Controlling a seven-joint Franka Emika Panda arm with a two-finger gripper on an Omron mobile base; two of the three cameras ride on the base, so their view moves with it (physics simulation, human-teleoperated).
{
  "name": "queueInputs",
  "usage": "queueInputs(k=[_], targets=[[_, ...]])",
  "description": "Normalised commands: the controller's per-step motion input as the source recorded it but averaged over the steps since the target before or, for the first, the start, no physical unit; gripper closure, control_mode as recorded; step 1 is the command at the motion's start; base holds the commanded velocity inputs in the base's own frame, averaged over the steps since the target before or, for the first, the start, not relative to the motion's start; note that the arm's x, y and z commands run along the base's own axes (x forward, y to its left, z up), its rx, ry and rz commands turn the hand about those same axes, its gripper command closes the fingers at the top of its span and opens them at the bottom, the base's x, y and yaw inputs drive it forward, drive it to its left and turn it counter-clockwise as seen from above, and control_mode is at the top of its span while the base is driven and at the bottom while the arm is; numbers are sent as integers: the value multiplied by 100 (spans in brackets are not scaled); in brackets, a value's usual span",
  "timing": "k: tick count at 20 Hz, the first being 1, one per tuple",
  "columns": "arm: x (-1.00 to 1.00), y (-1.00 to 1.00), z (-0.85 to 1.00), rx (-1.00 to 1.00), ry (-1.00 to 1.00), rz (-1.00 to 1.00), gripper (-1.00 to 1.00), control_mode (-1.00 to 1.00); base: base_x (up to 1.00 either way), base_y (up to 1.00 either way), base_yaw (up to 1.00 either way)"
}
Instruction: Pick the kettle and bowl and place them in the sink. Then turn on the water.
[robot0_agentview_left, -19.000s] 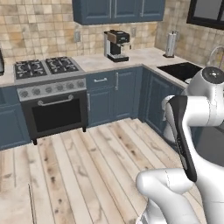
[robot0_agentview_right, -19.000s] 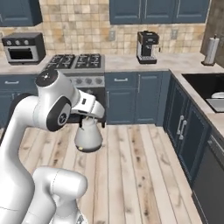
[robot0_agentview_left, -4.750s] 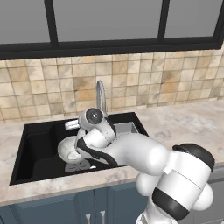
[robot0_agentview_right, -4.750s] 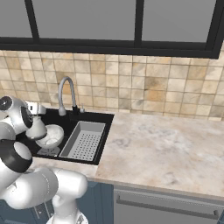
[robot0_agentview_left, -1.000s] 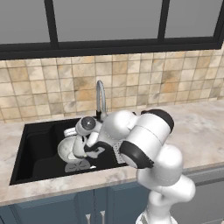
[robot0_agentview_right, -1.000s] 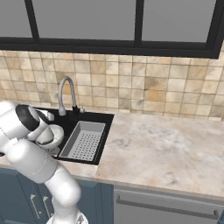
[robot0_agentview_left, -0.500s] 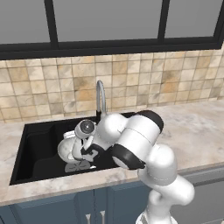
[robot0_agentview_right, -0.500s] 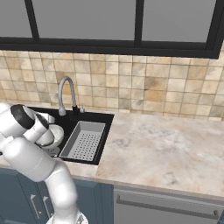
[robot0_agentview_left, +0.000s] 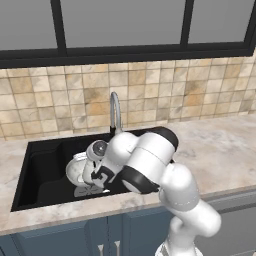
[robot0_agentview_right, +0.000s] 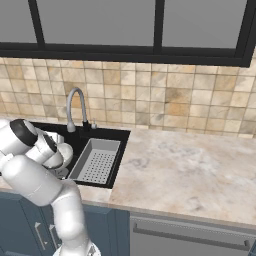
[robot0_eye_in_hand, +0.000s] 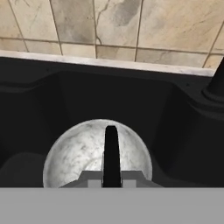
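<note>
Jaws pressed together above kettle, apparently pinching its thin black handle.
Gripper sits lower inside sink, left of faucet, than a moment ago. Kettle near sink floor: likely ready for release. No water running yet.

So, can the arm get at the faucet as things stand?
Probably yes: the faucet rises just behind the sink, with nothing between it and the arm. But the tool sits low in the basin, apparently shut on the kettle by its handle, so it would need to let go first.
</note>
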Motion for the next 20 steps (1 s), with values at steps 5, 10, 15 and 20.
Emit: queueInputs(k=[5,10,15,20], targets=[[12,6,-2,0,0,0,100,-100,0,0,0],[22,19,0,0,0,0,100,-100,0,0,0],[28,21,0,0,0,0,100,-100,0,0,0],[28,9,-5,0,-3,0,100,-100,0,0,0]])
